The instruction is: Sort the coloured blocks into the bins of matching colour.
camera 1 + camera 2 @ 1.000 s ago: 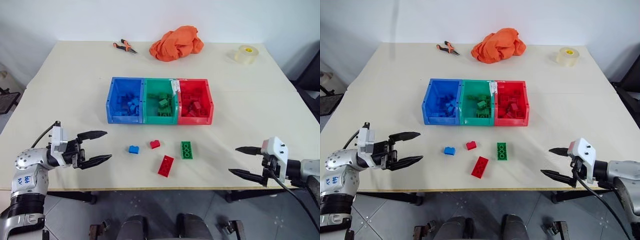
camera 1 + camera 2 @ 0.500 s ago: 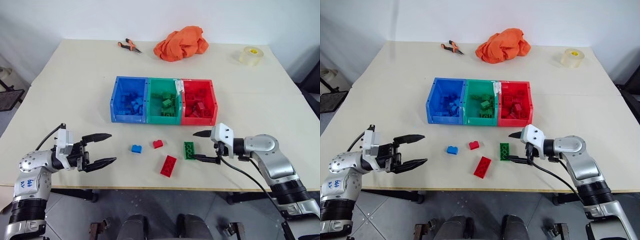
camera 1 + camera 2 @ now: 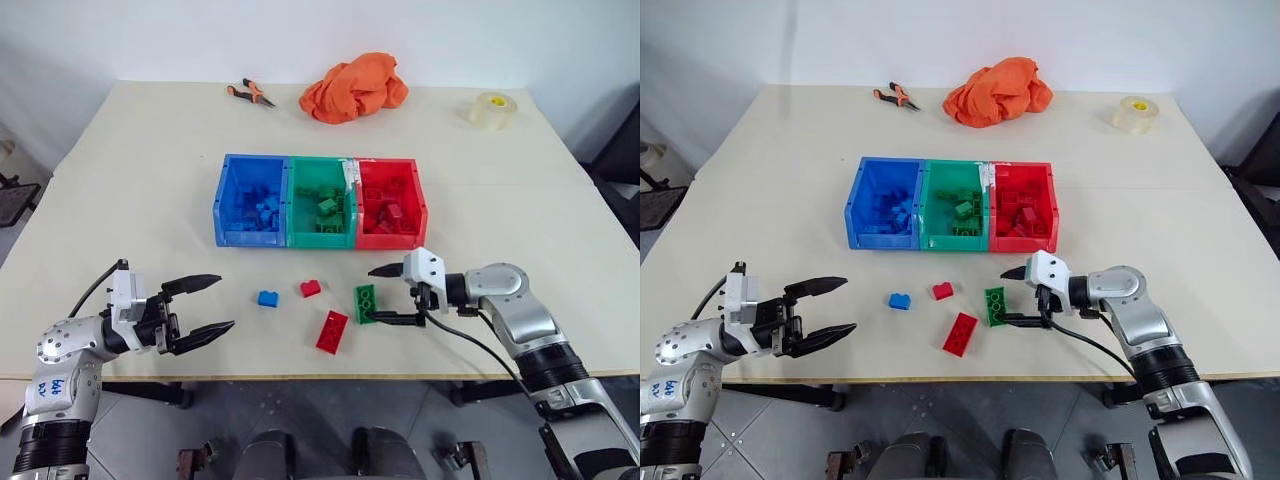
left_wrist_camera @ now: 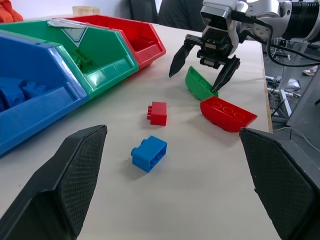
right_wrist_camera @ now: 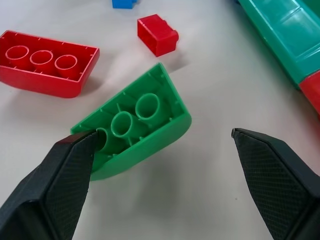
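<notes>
Tilting up on one long edge, the longer green studded plastic brick [image 3: 366, 303] sits on the pale desk [image 3: 150, 190] between the two black fingers of my right hand [image 3: 383, 295], which stand wide around it; one finger [image 5: 70, 165] touches its underside edge, the other is apart from it. Just beside it lies the longer red plastic brick [image 3: 332, 331], flat on the desk. Near that are the short red brick [image 3: 310, 288] and a short blue brick [image 3: 267, 298], each apart from the others. Beyond them stands the row of three joined open-topped plastic bins: blue [image 3: 226, 205], green [image 3: 296, 210] and red [image 3: 418, 205], each with bricks of its own colour inside. My left hand [image 3: 208, 306] hovers near the desk's front edge, well apart from the bricks, fingers spread wide and holding nothing. At the far side of the desk lie orange-handled pliers [image 3: 248, 93], a crumpled orange cloth [image 3: 352, 86] and a roll of clear tape [image 3: 492, 108]
</notes>
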Robot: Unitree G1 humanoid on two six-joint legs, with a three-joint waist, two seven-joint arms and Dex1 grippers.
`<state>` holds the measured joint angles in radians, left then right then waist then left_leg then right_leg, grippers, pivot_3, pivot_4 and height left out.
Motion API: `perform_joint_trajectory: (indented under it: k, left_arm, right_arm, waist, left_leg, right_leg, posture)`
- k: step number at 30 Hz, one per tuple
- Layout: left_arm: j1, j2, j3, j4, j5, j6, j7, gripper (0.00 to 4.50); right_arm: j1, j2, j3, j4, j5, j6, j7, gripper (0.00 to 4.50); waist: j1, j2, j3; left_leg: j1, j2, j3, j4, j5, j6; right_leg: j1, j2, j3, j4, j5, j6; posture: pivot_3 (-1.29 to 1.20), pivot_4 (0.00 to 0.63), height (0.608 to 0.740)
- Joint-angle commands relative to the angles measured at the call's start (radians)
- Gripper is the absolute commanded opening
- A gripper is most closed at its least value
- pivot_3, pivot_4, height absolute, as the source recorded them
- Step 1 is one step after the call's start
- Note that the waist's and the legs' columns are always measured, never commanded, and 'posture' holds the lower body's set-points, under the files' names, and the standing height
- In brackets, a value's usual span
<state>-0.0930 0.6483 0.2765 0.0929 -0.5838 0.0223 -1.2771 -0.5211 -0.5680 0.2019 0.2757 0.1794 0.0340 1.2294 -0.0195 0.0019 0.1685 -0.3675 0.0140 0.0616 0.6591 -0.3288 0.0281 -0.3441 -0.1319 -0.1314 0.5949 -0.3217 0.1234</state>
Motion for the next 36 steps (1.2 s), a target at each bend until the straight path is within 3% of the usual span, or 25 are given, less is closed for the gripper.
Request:
perform_joint_trajectory:
  k: [1, 10, 11, 24, 28, 36]
  left_arm:
    - [0.011, 0.000, 0.028, -0.023, -0.017, -0.010, 0.008, 4.50]
    - [-0.014, -0.009, 0.014, 0.001, -0.008, -0.022, 0.010, 4.50]
    - [-0.016, -0.010, 0.013, 0.002, -0.008, -0.024, 0.010, 4.50]
    - [-0.026, -0.024, 0.006, 0.019, -0.003, -0.038, 0.008, 4.50]
    - [-0.026, -0.026, 0.006, 0.023, -0.003, -0.042, 0.007, 4.50]
    - [-0.026, -0.026, 0.006, 0.032, -0.004, -0.048, 0.005, 4.50]
  right_arm:
    - [0.010, 0.019, -0.010, -0.032, 0.026, 0.027, -0.003, 3.21]
    - [0.024, 0.039, -0.027, -0.054, 0.041, 0.068, -0.033, 0.15]
    - [0.027, 0.039, -0.032, -0.060, 0.046, 0.073, -0.038, 0.00]
    - [0.044, -0.002, -0.104, -0.111, 0.095, 0.175, -0.074, 0.00]
    - [0.060, -0.045, -0.121, -0.170, 0.112, 0.241, -0.066, 0.84]
    - [0.116, -0.143, -0.093, -0.236, 0.053, 0.151, -0.011, 3.44]
  waist:
    - [-0.006, 0.000, 0.000]
    - [-0.006, 0.000, 0.000]
    - [-0.007, 0.000, 0.000]
    - [-0.006, 0.000, 0.000]
    - [-0.004, 0.000, 0.000]
    - [-0.005, 0.000, 0.000]
  left_leg:
    - [0.000, 0.000, 0.000, 0.000, 0.000, 0.000]
    - [0.000, 0.000, -0.001, 0.000, 0.000, 0.000]
    - [0.000, 0.000, -0.001, 0.000, 0.000, 0.000]
    - [0.000, -0.001, -0.001, 0.000, 0.000, 0.000]
    - [-0.001, -0.001, -0.001, 0.000, 0.000, 0.000]
    - [-0.001, -0.001, -0.001, 0.000, 0.000, 0.000]
  right_leg:
    - [0.000, 0.000, 0.000, 0.000, 0.000, 0.000]
    - [0.000, 0.000, 0.000, 0.000, 0.000, 0.000]
    - [0.000, 0.000, 0.000, 0.000, 0.000, 0.000]
    - [0.000, 0.000, 0.000, 0.000, 0.000, 0.000]
    - [0.000, 0.000, 0.000, 0.000, 0.000, 0.000]
    - [0.000, 0.000, 0.000, 0.000, 0.000, 0.000]
  posture:
    - [0.00, 0.150, 0.740]
    - [0.00, 0.150, 0.740]
    - [0.00, 0.150, 0.740]
    - [0.00, 0.150, 0.740]
    - [0.00, 0.150, 0.740]
    - [0.00, 0.150, 0.740]
